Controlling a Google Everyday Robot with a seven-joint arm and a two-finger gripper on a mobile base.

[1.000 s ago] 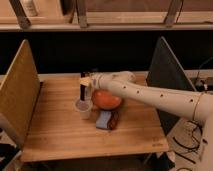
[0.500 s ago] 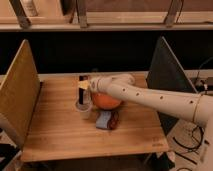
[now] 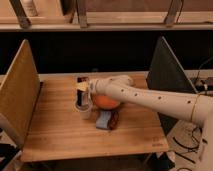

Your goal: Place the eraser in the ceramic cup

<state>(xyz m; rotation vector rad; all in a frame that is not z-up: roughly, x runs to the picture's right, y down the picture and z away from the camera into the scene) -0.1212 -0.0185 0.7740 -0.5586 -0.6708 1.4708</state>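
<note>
Gripper: the gripper (image 3: pixel 81 90) sits at the end of the pale arm (image 3: pixel 150 97), directly above the ceramic cup (image 3: pixel 83 110), near the left-centre of the wooden table (image 3: pixel 55 130).

Grip state: opening to let go of the eraser (image 3: pixel 80 91), which is roughly upright between the jaws — a pale face toward the camera, a dark edge at the top.

Eraser position: its lower end is down inside the cup; whether it touches the rim or the inside wall cannot be told.

Cup: upright on the table, just left of the reddish-brown bowl (image 3: pixel 106 101) and close to the blue pad (image 3: pixel 104 120) in front of it.

Done so far: the eraser is off the table and lowered into the cup, so the pick-up and carry look finished.

Left to do: by the look of it, finishing letting go and lifting the arm clear — the eraser is not yet resting free in the cup.

Risk: the eraser is about as long as the cup is tall, so a tilted release could leave it leaning on the rim or tip the cup.
</note>
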